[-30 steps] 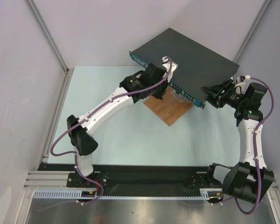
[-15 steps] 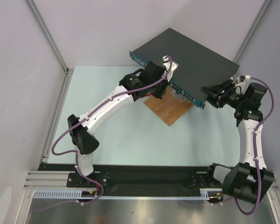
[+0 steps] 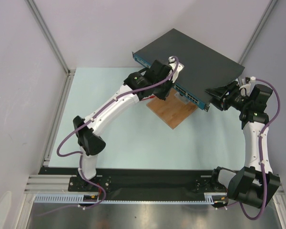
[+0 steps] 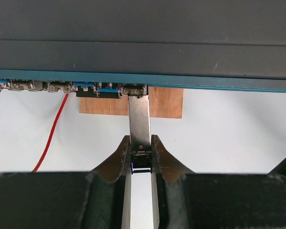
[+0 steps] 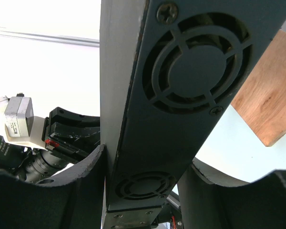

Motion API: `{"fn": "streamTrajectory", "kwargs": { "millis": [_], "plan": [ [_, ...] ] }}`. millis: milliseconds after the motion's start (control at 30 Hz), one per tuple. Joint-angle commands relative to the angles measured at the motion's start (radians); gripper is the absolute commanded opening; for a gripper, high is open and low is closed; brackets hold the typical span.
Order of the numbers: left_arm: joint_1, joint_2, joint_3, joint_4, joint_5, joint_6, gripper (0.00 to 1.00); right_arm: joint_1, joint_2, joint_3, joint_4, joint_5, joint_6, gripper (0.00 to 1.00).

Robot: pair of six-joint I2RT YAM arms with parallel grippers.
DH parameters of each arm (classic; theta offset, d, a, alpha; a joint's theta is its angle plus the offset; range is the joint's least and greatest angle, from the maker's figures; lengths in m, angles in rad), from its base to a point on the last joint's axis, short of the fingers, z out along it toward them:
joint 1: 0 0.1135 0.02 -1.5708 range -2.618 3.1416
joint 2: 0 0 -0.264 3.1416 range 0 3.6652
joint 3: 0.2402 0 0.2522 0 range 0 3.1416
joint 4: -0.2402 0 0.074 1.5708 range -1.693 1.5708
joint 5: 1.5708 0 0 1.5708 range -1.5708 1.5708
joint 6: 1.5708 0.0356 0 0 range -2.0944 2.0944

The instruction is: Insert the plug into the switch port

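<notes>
From above: the switch (image 3: 195, 55) lying slantwise at the far side of the table (image 3: 124, 129), its near edge over the wooden board (image 3: 174, 113). Left hand (image 3: 168, 80) close up against the blue front strip (image 3: 193, 98). Right hand (image 3: 214, 93) at the right end of the switch, closed around that end.

Left wrist view: left hand (image 4: 141, 152) drawn narrow, both fingers (image 4: 120, 157) pinching the rear end of the plug (image 4: 139, 119), a slim metal bar pointing straight away toward the switch (image 4: 143, 43). Far end of the plug meeting a port (image 4: 135, 89) in the row just under the blue front strip (image 4: 205, 82); impossible to tell how deep. Beyond, the wooden board (image 4: 166, 102) beneath the switch. At left, a red wire (image 4: 52, 131) trailing across the pale table (image 4: 238, 129).

Right wrist view: right hand (image 5: 143, 191) gripping the switch (image 5: 181, 81) by its end panel with the round fan grilles, one of the fingers (image 5: 86, 181) on each flat face, spread no wider than the thickness of the box. Corner of the wooden board (image 5: 271, 105) at right, beyond the switch.
</notes>
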Motion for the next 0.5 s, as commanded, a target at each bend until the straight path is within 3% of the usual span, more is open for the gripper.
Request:
{"fn": "streamTrajectory", "kwargs": {
  "millis": [0, 467],
  "plan": [
    [0.016, 0.059, 0.072, 0.340, 0.007, 0.030, 0.00, 0.078, -0.015, 0.018, 0.029, 0.064, -0.350, 0.00],
    [0.042, 0.039, 0.069, 0.456, 0.111, 0.002, 0.00, 0.080, -0.006, 0.026, 0.016, 0.060, -0.361, 0.00]
  ]
}}
